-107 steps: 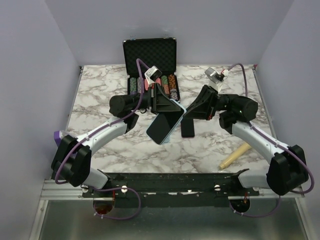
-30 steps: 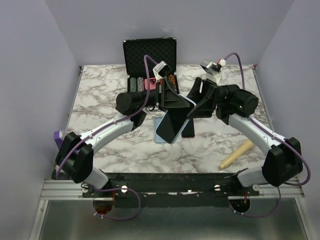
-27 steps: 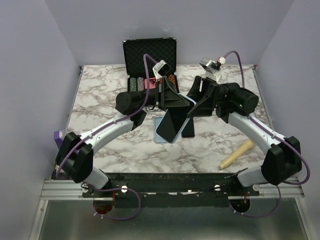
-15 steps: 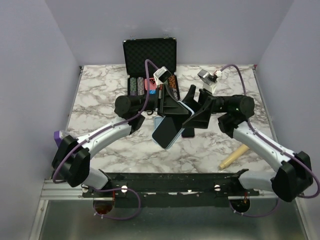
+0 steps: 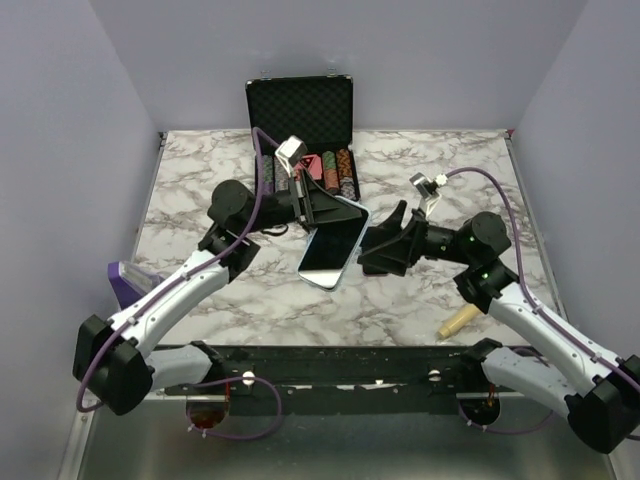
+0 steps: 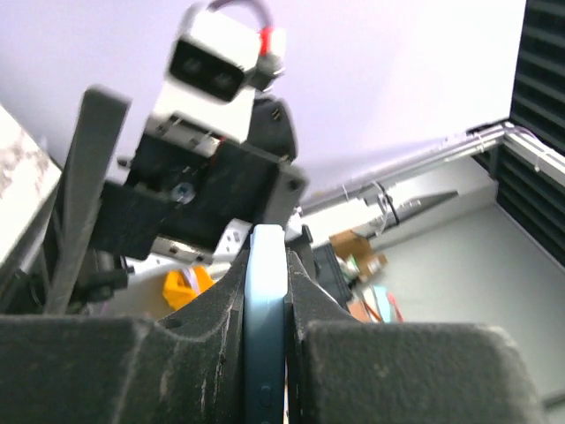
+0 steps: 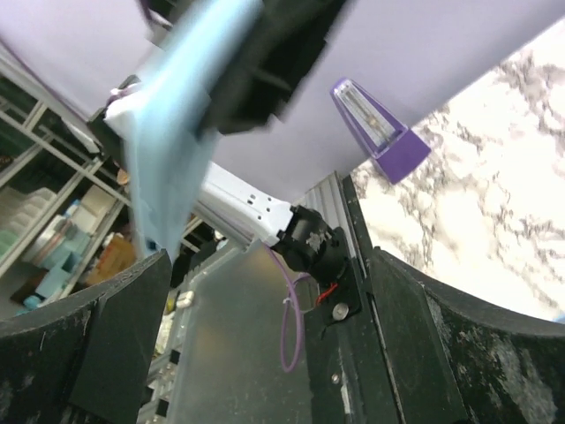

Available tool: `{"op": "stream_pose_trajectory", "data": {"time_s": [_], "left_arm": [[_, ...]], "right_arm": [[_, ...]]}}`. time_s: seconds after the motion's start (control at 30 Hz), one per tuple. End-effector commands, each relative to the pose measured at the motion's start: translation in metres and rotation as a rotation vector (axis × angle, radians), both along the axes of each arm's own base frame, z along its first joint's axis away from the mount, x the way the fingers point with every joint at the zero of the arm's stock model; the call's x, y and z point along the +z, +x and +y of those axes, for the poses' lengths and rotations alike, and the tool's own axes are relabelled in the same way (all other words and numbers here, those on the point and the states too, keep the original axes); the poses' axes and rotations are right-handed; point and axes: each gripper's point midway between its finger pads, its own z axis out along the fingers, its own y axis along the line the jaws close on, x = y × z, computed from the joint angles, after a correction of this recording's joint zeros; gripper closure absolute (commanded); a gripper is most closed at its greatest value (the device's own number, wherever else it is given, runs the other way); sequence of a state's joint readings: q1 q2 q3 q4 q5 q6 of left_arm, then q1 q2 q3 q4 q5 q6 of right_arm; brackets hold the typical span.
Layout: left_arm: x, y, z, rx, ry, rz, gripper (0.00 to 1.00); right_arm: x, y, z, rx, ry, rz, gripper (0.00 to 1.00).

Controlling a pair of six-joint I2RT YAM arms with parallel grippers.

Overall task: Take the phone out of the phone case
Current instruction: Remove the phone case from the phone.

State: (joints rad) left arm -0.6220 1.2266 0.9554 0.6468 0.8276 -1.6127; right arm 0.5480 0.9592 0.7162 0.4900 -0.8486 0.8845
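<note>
Soft, even overhead light leaves faint shadows on the table (image 5: 200,190). The right wrist view is blurred, the case (image 7: 172,115) smeared; the left wrist's foreground is soft.

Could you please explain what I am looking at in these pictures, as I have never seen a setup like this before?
These are two robot arms bolted at the near edge of a marble-patterned table. The wide picture comes from a fixed camera above and behind them. The other two come from small cameras on each wrist, looking out along the fingers. The left gripper is shut on a phone that sits in a light blue case, holding it by one edge. The right gripper is open beside it and holds nothing. At the far side of the table stands an open black box with game chips, and a wooden stick lies near the right arm. A purple block sits at the left edge.
</note>
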Motion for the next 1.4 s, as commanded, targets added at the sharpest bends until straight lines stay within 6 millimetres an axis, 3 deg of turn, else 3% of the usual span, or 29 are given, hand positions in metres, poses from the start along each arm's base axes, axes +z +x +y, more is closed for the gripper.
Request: {"op": "stream_pose_trajectory", "data": {"time_s": [0.0,0.07,0.17,0.33,0.4,0.53,0.7,0.93,1.17,1.37], "left_arm": [[0.04,0.018,0.023,0.236,-0.047,-0.07,1.0],[0.041,0.021,0.025,0.257,-0.055,-0.063,1.0],[0.042,0.025,0.025,0.271,-0.063,-0.059,1.0],[0.039,0.037,0.025,0.308,-0.051,-0.043,1.0],[0.037,0.041,0.024,0.314,-0.049,-0.034,1.0],[0.034,0.044,0.021,0.294,-0.071,-0.01,1.0],[0.032,0.045,0.021,0.295,-0.067,-0.007,1.0],[0.038,0.038,0.023,0.27,-0.09,-0.012,1.0],[0.04,0.032,0.025,0.225,-0.145,0.021,1.0],[0.049,0.018,0.029,0.118,-0.263,0.098,1.0]], "right_arm": [[-0.027,0.001,-0.004,-0.032,-0.02,0.104,0.0],[-0.02,-0.003,-0.001,-0.027,0.006,0.1,0.03],[-0.017,-0.003,0.002,-0.021,0.001,0.107,0.16],[0.003,-0.025,0.017,0.056,0.056,0.078,0.22],[0.006,-0.035,0.027,0.091,0.063,0.069,0.35],[0.011,-0.042,0.035,0.112,0.076,0.055,0.48],[0.023,-0.046,0.029,0.103,0.102,0.03,0.48],[0.026,-0.041,0.03,0.079,0.098,0.027,0.5],[0.019,-0.034,0.036,0.075,0.082,0.039,0.73],[0.0,-0.012,0.038,-0.049,0.002,0.062,0.78]]}}
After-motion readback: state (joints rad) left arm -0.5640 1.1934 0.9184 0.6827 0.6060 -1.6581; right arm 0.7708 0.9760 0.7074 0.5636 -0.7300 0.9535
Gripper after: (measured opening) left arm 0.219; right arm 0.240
